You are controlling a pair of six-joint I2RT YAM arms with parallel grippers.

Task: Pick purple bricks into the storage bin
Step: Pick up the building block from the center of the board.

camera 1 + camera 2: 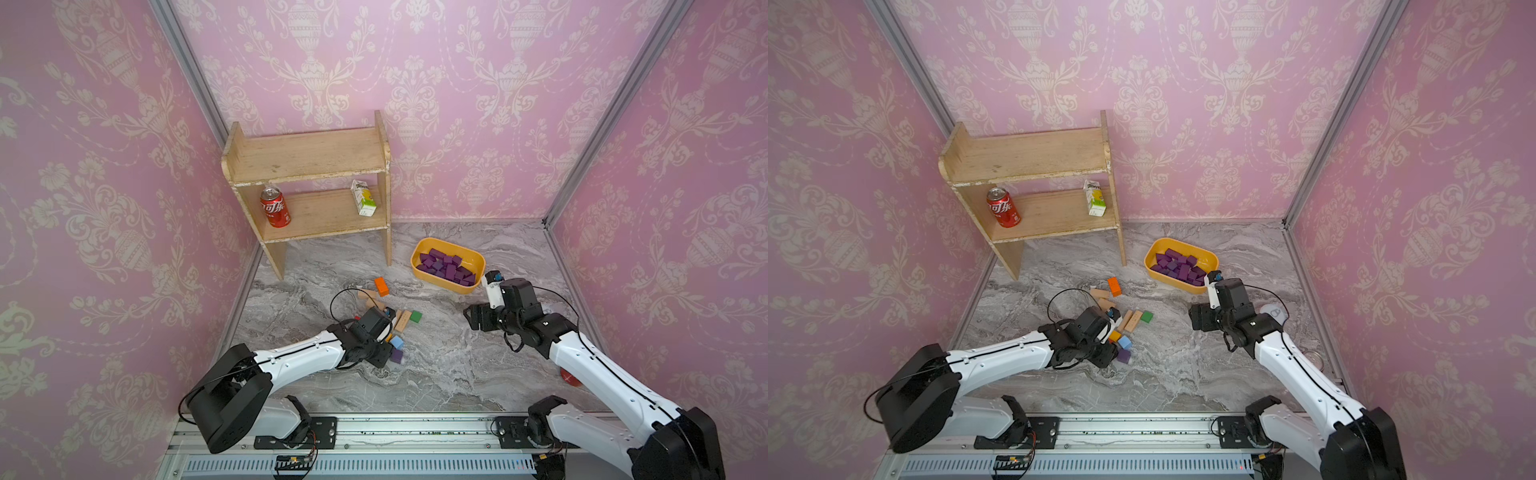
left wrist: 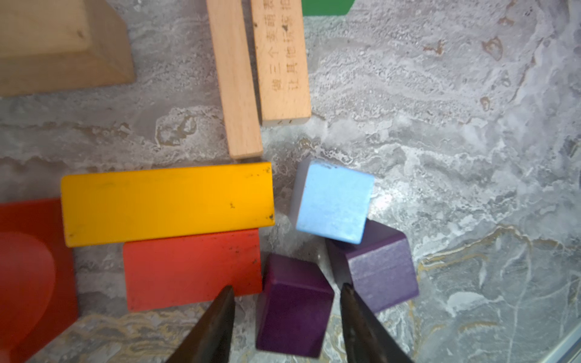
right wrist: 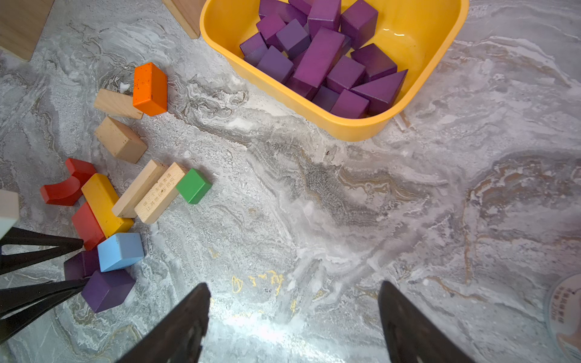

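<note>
Two purple bricks (image 2: 382, 270) lie on the marble table (image 1: 436, 365) beside a light-blue cube (image 2: 333, 201). The left gripper (image 2: 287, 287) straddles one, jaws narrow, not yet touching it. The rest fill the yellow bin (image 1: 419, 253). The right gripper (image 3: 295, 289) hangs wide and empty. A tan bar (image 2: 283, 59) bears burnt-in Chinese characters, and the red can (image 1: 274, 207) on the shelf (image 1: 307, 156) shows white Chinese Coca-Cola script

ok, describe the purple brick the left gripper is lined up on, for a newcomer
Find the loose pile of coloured blocks on the marble table. At its end nearest the robot, a light blue cube has two purple neighbours. Yours is the purple cube between the left gripper's open fingers, beside the red bar; the other purple brick lies outside them.
</note>
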